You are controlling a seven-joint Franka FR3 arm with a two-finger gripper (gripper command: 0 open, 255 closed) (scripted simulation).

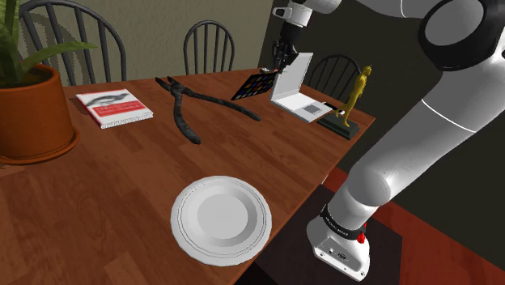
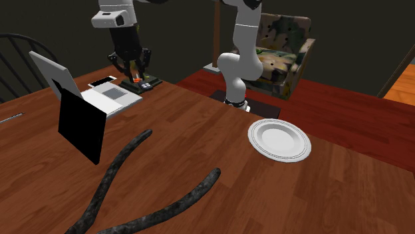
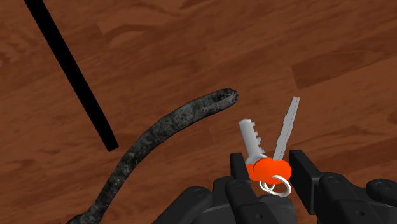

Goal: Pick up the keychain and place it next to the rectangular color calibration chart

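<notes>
A reddish wooden table point(image 1: 97, 210) stands over a red floor, a patterned armchair point(image 2: 286, 33) behind the arm; it bears black pliers point(image 1: 188, 109), a white plate point(image 1: 220, 219) and an open white laptop point(image 1: 295, 93). The gripper point(image 3: 270, 167) hangs above the table, fingers clamped on the orange keychain point(image 3: 267, 170), its two keys pointing at the wood; the colour chart point(image 1: 257, 83) stands tilted just beside the laptop, near the table's edge; bare wood lies between chart and pliers handle.
</notes>
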